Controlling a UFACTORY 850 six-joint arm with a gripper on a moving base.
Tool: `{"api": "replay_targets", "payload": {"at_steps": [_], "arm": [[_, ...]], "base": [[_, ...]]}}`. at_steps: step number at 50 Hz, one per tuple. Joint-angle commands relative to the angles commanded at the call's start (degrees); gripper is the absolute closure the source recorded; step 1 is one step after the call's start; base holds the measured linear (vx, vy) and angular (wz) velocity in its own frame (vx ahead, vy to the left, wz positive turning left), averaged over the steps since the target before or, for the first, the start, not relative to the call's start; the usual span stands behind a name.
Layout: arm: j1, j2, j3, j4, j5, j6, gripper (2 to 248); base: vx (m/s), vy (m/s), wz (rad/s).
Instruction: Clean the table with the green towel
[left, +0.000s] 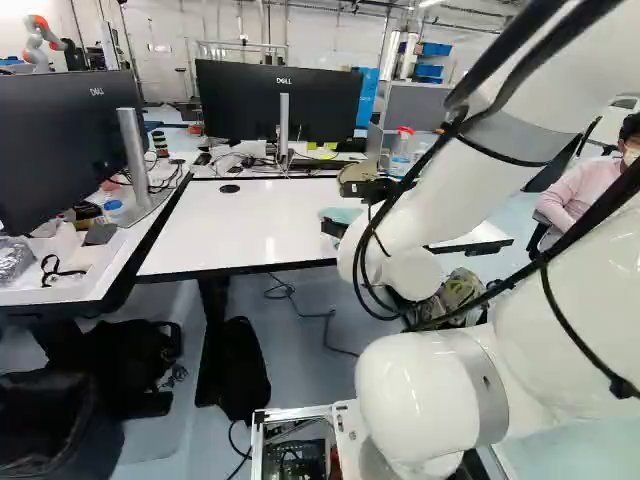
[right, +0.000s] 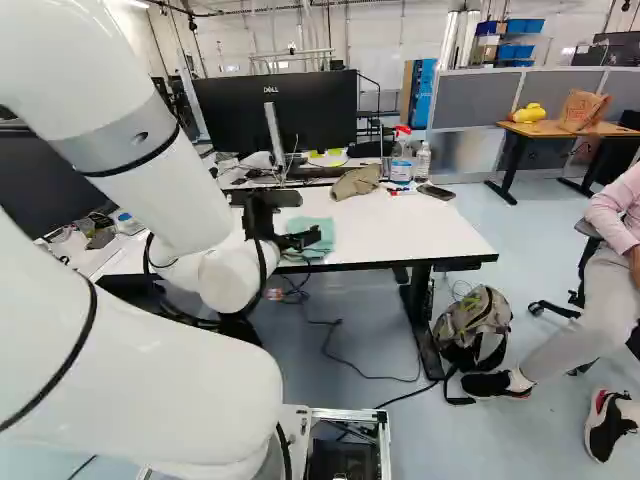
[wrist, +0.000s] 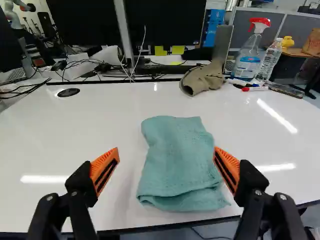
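The glossy white rectangular table (wrist: 60, 130) carries a folded green terry towel (wrist: 177, 160) near its front edge. The black two-finger gripper (wrist: 167, 172) is spread wide, holding nothing, straddling the towel. For a grasp, lower squarely and close on both sides.

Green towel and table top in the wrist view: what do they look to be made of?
The green towel looks like soft terry or microfibre cloth: matte, with a nubby weave and limp folded edges. The table top looks like a smooth, glossy white laminate or similar hard coating, since ceiling lights reflect off it as bright streaks; the core under that surface cannot be told.
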Motion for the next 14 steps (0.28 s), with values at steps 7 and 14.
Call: {"api": "replay_targets", "payload": {"at_steps": [7, 14], "arm": [[0.0, 0.0, 0.0, 0.0, 0.0, 0.0, 3], [0.0, 0.0, 0.0, 0.0, 0.0, 0.0, 3]], "base": [[0.0, 0.0, 0.0], [0.0, 0.0, 0.0]]}}
